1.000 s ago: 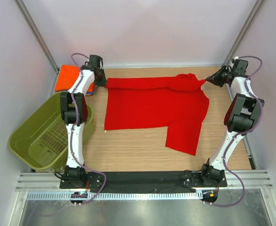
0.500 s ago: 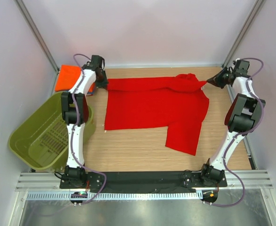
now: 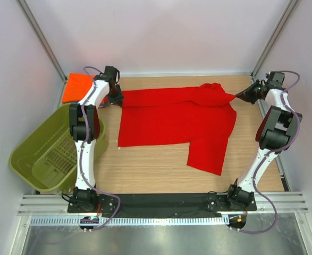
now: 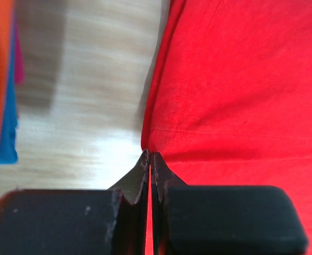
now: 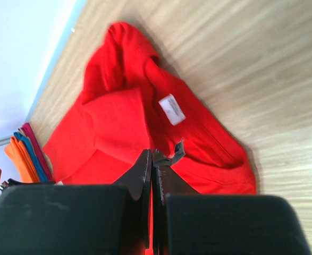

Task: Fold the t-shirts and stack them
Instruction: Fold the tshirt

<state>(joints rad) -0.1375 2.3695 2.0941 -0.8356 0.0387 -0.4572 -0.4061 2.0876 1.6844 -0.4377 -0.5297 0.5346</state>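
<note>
The deep red t-shirt (image 3: 171, 119) lies spread on the wooden table, one sleeve hanging toward the near side. My left gripper (image 3: 117, 99) is shut on its far left corner; the wrist view shows red cloth (image 4: 235, 79) between the jaws of the left gripper (image 4: 149, 155). My right gripper (image 3: 235, 96) is shut on the bunched collar end, and the right wrist view shows the gripper (image 5: 151, 154) pinching cloth just below the white neck label (image 5: 171, 109). The orange t-shirt (image 3: 76, 87) lies folded at the far left, with the blue t-shirt (image 4: 7, 133) under it.
An olive-green plastic basket (image 3: 25, 159) stands tilted at the left, beside the left arm. A magenta cloth edge (image 4: 18, 58) shows in the folded pile. Grey walls and metal posts close in the table at the back and sides.
My right gripper has moved a little toward the near side, drawing the collar end out. My left gripper has shifted slightly nearer with its corner. The shirt's far edge looks about as stretched as before.
</note>
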